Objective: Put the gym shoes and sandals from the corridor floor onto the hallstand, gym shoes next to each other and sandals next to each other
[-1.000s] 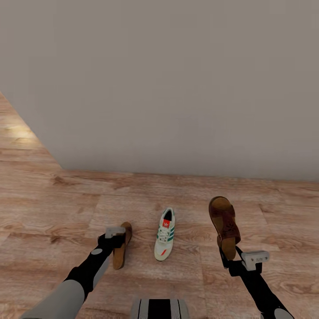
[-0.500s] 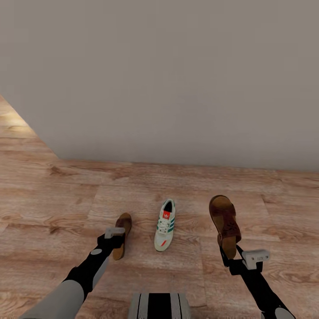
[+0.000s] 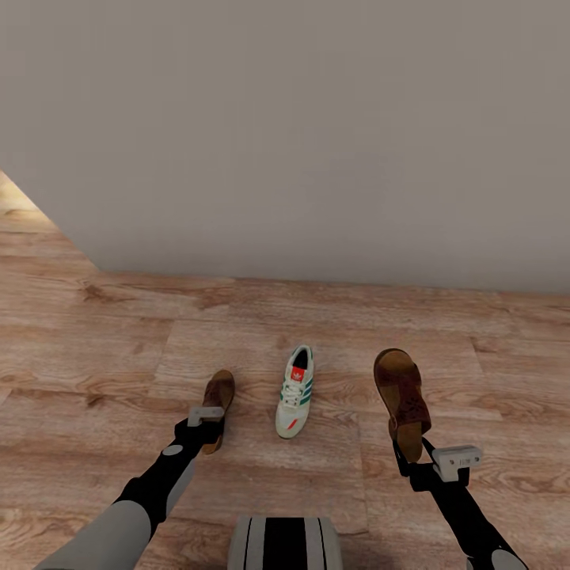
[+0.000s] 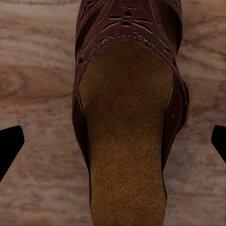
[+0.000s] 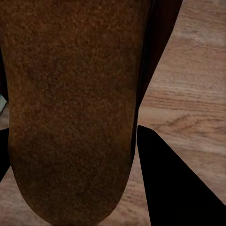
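Head view: my right tool (image 3: 405, 457) is clamped on the heel of one sandal (image 3: 402, 400), carried clear of the corridor floor (image 3: 95, 372). My left tool (image 3: 207, 427) hovers over the heel of the second sandal (image 3: 218, 393), which lies on the floor, long axis running away from me. One gym shoe (image 3: 295, 390) lies between them.

Left wrist view: fingers (image 4: 10, 147) spread wide either side of the second sandal (image 4: 127, 132), heel nearest, unclamped.

Right wrist view: finger (image 5: 174, 188) pressed against the held sandal (image 5: 70, 108).
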Motion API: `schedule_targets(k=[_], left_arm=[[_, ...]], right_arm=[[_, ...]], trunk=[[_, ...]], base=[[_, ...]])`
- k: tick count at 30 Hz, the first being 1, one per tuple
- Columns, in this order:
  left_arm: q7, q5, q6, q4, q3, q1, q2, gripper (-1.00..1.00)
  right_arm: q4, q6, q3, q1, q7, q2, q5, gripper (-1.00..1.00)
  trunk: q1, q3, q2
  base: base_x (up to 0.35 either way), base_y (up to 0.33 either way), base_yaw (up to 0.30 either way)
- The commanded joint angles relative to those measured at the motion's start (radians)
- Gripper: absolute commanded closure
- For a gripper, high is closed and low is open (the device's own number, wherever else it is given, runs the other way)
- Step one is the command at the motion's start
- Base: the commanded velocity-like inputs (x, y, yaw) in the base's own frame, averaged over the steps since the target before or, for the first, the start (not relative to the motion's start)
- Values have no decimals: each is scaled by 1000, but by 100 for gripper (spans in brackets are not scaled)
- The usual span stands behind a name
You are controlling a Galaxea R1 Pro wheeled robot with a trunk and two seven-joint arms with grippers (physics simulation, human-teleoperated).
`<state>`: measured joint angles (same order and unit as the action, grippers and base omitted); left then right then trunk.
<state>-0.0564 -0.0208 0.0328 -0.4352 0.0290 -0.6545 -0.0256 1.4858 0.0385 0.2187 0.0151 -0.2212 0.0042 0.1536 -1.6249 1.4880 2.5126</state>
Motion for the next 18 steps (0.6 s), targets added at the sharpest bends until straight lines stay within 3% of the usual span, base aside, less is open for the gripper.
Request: schedule_targets(k=[1,10,18], left_arm=[[-5,-2,3,1,3,-1,0,-100],[-5,-2,1,0,3,-1,-3,-100],[-5,-2,1,0,3,-1,-2,-100]], right_arm=[[1,3,2,0,-4,0,7,100],[2,3,2,0,-4,0,7,100],[2,3,2,0,-4,0,7,100]], trunk=[[0,1,0],[-3,32,2],[-4,46,3]], base=[[0,0,0],[0,0,0],[0,0,0]])
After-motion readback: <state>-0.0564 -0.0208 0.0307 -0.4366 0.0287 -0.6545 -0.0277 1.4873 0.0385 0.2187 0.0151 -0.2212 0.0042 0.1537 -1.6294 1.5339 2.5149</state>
